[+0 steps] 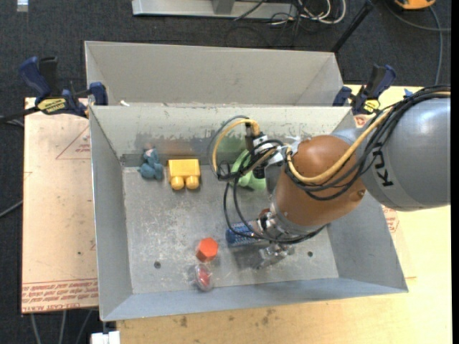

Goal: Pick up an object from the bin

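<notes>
My gripper [270, 254] is low in the front middle of the bin, close to the floor. A small blue object [239, 236] lies right at its left side, partly hidden by it; whether the two touch I cannot tell. An orange cap-shaped piece [206, 249] sits a little further left. In front of that lies a clear piece with red inside [203, 277].
A yellow block [183, 173] and a small blue figure [149, 165] lie at the back left. A green object [249, 170] sits at the back middle, half hidden by the arm's cables. The arm and its orange cover fill the bin's right side.
</notes>
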`<state>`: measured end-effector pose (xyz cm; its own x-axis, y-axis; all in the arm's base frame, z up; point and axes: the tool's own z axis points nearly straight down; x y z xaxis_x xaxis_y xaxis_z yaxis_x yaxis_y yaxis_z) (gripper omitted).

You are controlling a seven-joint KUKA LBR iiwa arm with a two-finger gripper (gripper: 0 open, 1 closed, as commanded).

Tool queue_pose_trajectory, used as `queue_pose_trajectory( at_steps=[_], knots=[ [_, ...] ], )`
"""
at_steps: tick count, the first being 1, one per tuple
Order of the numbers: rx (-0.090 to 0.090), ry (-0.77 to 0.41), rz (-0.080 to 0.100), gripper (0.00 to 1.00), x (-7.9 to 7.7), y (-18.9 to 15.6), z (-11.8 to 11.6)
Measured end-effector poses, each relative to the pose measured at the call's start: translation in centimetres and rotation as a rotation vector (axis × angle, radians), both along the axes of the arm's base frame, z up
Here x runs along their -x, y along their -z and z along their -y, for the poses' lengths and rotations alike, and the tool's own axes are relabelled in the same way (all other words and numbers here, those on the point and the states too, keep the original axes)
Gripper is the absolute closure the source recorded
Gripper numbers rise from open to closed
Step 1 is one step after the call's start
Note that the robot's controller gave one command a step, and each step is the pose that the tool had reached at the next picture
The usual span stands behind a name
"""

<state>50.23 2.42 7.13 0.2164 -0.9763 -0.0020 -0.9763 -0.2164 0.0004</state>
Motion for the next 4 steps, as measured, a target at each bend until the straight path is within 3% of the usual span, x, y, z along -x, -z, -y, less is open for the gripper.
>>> queue_pose_trajectory(
  at_steps=[1, 2, 3, 4],
  knots=[
    [-0.001, -0.617, 0.002, 1.0, -2.2, -2.4, 0.6],
    [-0.001, -1.165, 0.006, 1.0, -11.4, -7.3, 0.5],
    [0.003, -1.155, 0.011, 1.0, -13.3, -16.6, 0.6],
    [-0.005, -1.3, -0.005, 1.0, -10.9, -7.2, 7.6]
  ],
)
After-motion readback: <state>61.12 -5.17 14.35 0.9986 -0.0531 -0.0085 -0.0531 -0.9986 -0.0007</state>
